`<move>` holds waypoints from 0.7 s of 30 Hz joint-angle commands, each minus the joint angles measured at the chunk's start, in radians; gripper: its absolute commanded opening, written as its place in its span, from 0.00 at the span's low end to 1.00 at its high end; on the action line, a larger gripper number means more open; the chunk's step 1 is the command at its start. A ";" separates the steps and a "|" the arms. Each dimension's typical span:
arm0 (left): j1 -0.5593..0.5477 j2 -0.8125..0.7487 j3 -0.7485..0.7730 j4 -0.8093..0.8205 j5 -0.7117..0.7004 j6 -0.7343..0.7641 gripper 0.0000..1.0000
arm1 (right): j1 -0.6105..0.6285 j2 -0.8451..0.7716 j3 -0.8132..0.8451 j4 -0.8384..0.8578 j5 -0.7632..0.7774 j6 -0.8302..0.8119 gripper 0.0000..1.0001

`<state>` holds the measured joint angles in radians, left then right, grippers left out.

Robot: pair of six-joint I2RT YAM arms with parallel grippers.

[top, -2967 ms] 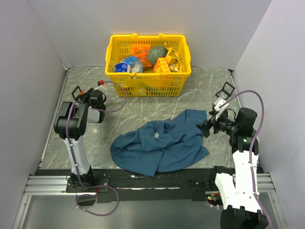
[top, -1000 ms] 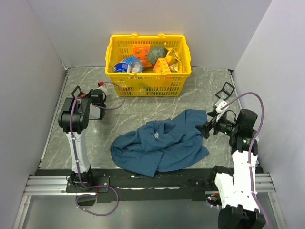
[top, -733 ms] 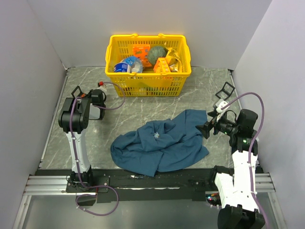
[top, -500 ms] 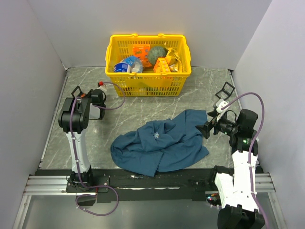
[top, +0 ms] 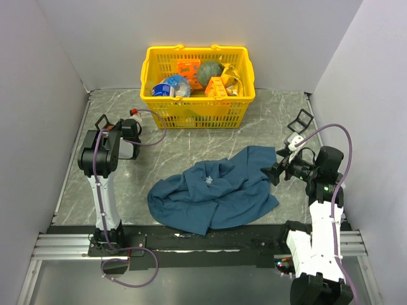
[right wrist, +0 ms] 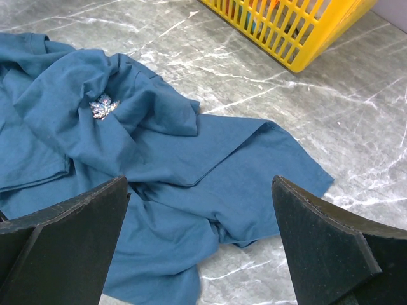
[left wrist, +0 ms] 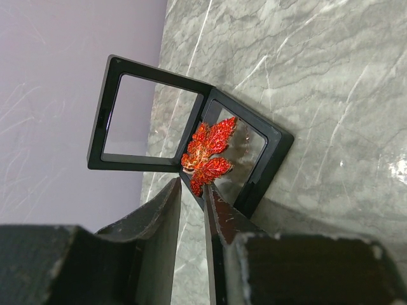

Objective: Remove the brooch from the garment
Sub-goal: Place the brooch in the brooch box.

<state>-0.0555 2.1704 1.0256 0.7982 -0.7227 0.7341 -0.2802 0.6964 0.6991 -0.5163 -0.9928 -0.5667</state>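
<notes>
As the brooch (left wrist: pixel 206 155) lies in an open black case (left wrist: pixel 275 141), well left of the cloth (top: pixel 216 194): table lot, two arms.
Left gripper (left wrist: pixel 192 190): far left of the cloth, over the case, jaws parted by a narrow slit, tips at the brooch's lower end; whether they touch it cannot be told. Brooch: orange-red, leaf-shaped, on the case's clear bed, with the lid hinged open beside it. Basket (top: pixel 191 109): yellow, filled with mixed goods, behind the cloth and apart from it. Cloth: blue, crumpled, on grey marbled table. Silver pin (right wrist: pixel 102 107): small, leaf-like, on the cloth's upper folds. Right gripper (right wrist: pixel 198 190): at the cloth's right edge, jaws spread wide, holding nothing.
</notes>
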 commanded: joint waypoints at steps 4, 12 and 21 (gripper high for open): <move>0.003 -0.046 0.010 0.012 0.009 -0.048 0.27 | -0.011 -0.011 -0.006 0.029 -0.027 -0.005 1.00; 0.005 -0.061 0.004 0.022 0.016 -0.048 0.28 | -0.013 -0.014 -0.010 0.032 -0.030 -0.004 1.00; 0.003 -0.092 -0.004 0.007 0.026 -0.062 0.28 | -0.014 -0.011 -0.012 0.033 -0.036 -0.002 1.00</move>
<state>-0.0555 2.1544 1.0248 0.7841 -0.7136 0.7097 -0.2867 0.6964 0.6987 -0.5163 -1.0077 -0.5667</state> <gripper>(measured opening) 0.279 0.998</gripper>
